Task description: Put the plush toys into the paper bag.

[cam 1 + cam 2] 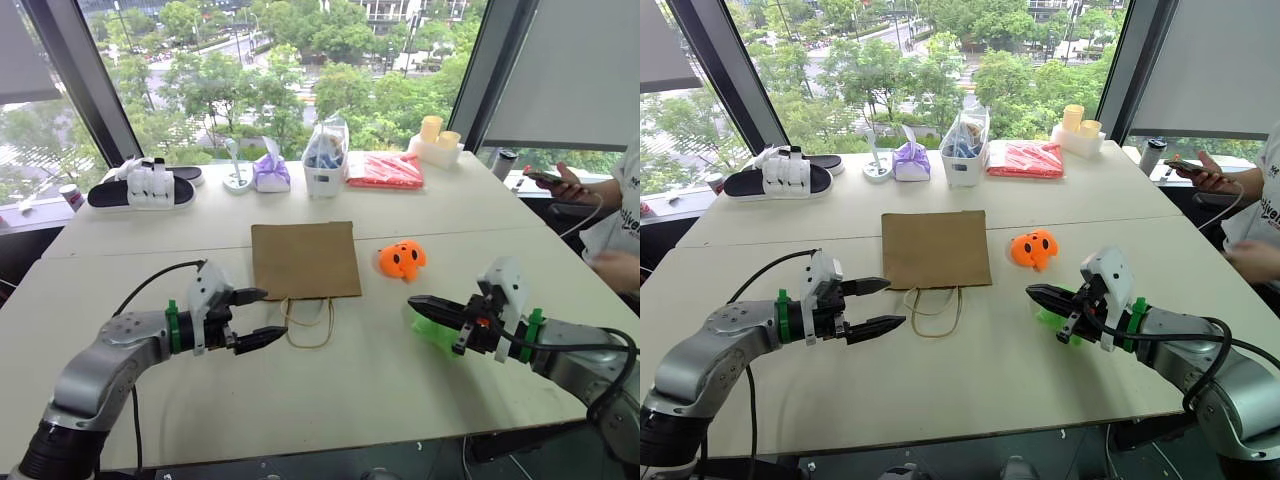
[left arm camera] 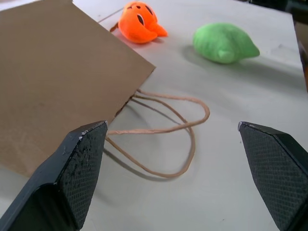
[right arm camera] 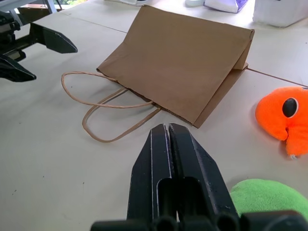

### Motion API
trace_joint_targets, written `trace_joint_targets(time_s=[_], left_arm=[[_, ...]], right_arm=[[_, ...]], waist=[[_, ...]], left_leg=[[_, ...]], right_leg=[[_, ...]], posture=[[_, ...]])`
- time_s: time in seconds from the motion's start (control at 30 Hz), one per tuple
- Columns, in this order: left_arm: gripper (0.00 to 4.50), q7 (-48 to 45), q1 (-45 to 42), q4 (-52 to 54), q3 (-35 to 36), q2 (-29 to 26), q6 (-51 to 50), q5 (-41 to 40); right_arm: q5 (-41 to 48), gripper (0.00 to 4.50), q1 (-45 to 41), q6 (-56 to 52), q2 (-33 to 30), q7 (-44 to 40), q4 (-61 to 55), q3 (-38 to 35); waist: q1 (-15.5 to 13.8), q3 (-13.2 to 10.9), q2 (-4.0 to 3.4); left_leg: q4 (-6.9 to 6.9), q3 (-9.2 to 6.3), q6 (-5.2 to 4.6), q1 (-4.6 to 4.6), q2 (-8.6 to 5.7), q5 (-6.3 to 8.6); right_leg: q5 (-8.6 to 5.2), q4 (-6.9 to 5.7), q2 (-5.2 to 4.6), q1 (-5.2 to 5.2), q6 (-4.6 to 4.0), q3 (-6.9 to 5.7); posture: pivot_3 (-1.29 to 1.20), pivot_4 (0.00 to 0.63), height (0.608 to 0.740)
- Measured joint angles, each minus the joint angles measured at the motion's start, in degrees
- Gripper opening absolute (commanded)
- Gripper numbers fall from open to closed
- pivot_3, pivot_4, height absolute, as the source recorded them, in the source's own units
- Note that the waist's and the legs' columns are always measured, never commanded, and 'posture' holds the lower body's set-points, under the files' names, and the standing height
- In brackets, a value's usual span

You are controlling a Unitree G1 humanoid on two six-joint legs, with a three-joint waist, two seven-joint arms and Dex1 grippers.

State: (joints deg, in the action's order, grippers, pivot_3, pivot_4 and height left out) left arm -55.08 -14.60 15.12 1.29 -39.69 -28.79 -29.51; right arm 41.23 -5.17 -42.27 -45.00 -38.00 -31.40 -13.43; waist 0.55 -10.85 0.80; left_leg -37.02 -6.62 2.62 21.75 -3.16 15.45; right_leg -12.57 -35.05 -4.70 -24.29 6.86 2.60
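Bag first, that's the play here. The paper bag (image 1: 305,260) lies flat at centre frame in the left eye view, mouth toward the bottom edge, its string handles (image 1: 309,323) looped out on the table (image 1: 150,260). Nothing goes in until that mouth is lifted.

Left gripper (image 1: 255,317) hangs at lower left of the frame with its fingers spread wide, released, nothing between them, pointing across at the handles and just short of them. From the left wrist view the loops sit right between the two fingers, so the line-up looks good. My read: ease in low, catch the near edge of the bag or a handle, and raise it so the opening gapes.

Over at right of centre, the orange plush toy (image 1: 403,259) rests face up, just beside the bag's right edge but not touching it. The green plush toy (image 1: 436,329) sits lower right, directly under the right gripper (image 1: 418,303), whose fingers are clenched tight together with nothing in them, tip hovering above the fuzz.

So the right claw has to open before it drops. Best bet is a pinch across the toy's soft middle, not the edge, since plush slips. The flat bag may slide on this smooth top, so hold it firm.
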Motion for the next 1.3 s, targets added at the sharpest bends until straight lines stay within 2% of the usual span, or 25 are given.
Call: trace_joint_targets(time_s=[0.2,0.37,0.43,0.5,0.67,0.7,0.83,1.0,1.1,1.3], left_arm=[[4.46,-5.1,-5.3,-9.8,-5.7,-0.4,22.0,12.9],[4.46,-7.4,-14.3,-22.9,-10.9,5.5,37.4,19.8],[3.94,-8.0,-16.5,-27.1,-12.2,7.6,40.9,21.0],[3.18,-8.9,-18.3,-31.5,-13.1,9.0,43.7,21.7],[0.45,-11.7,-20.4,-37.3,-13.8,10.3,46.7,22.0],[0.05,-12.4,-21.0,-37.6,-13.8,10.3,46.6,21.8],[0.05,-14.3,-23.7,-37.0,-12.9,10.3,42.0,19.1],[0.05,-14.7,-27.6,-34.3,-10.7,10.8,31.8,14.3],[0.05,-14.3,-30.3,-32.8,-9.3,11.9,26.4,12.0],[0.05,-11.3,-33.8,-29.0,-7.9,15.3,16.1,7.5]], right_arm=[[0.1,0.00,1.2,-0.6,0.1,1.2,-1.8,-0.2],[0.0,0.00,2.1,-0.7,1.1,2.5,-2.7,0.0],[-0.1,0.00,2.7,-0.6,1.2,3.0,-3.4,0.0],[-0.3,0.00,3.6,-0.7,1.4,3.9,-3.9,-0.1],[-0.6,0.00,6.0,-0.6,2.8,6.3,-5.6,-0.3],[-0.7,0.00,6.5,-0.6,3.3,6.8,-6.0,-0.3],[-2.3,0.00,7.4,0.2,5.7,9.0,-6.8,0.9],[-5.5,0.00,6.2,0.6,9.7,12.2,-6.5,6.4],[-9.1,0.00,3.1,1.1,12.2,14.3,-4.6,10.7],[-19.1,0.00,-10.1,3.2,24.9,19.9,10.5,23.3]], waist=[[-0.2,0.0,0.00],[-0.9,0.0,0.00],[-1.1,0.0,0.00],[-1.0,0.0,0.00],[-1.0,0.0,0.00],[-1.1,0.0,0.01],[-1.1,0.0,0.01],[-0.9,0.0,0.01],[-0.6,0.0,0.01],[0.7,0.0,0.00]], left_leg=[[-0.01,0.02,0.00,0.02,0.00,0.00],[-0.06,0.01,0.00,0.09,-0.03,0.00],[-0.05,0.02,-0.02,0.10,-0.03,0.01],[-0.04,0.02,-0.03,0.10,-0.03,0.01],[-0.06,0.01,-0.03,0.10,-0.03,0.01],[-0.07,0.00,-0.03,0.10,-0.03,0.01],[-0.10,0.00,-0.03,0.11,-0.03,0.01],[-0.11,-0.02,-0.03,0.10,-0.03,0.01],[-0.12,-0.02,-0.03,0.08,-0.04,0.01],[-0.04,-0.02,-0.03,-0.02,-0.04,0.00]], right_leg=[[0.01,0.01,-0.01,-0.02,-0.04,0.00],[0.05,0.04,-0.01,-0.04,0.02,0.00],[0.15,0.05,-0.01,-0.07,0.21,0.00],[0.16,0.04,0.01,-0.09,0.22,-0.01],[0.16,0.01,0.01,-0.09,0.23,-0.01],[0.16,0.00,0.02,-0.10,0.23,-0.02],[0.16,-0.02,0.02,-0.09,0.24,-0.02],[0.16,-0.06,0.04,-0.09,0.24,-0.03],[0.16,-0.08,0.04,-0.09,0.24,-0.04],[0.17,-0.20,0.07,-0.14,0.23,-0.01]], posture=[[0.00,0.150,0.740],[0.00,0.150,0.740],[0.00,0.150,0.740],[0.00,0.150,0.740],[0.00,0.150,0.740],[0.00,0.150,0.740],[0.00,0.150,0.740],[0.00,0.150,0.740],[0.00,0.150,0.740],[0.00,0.150,0.740]])
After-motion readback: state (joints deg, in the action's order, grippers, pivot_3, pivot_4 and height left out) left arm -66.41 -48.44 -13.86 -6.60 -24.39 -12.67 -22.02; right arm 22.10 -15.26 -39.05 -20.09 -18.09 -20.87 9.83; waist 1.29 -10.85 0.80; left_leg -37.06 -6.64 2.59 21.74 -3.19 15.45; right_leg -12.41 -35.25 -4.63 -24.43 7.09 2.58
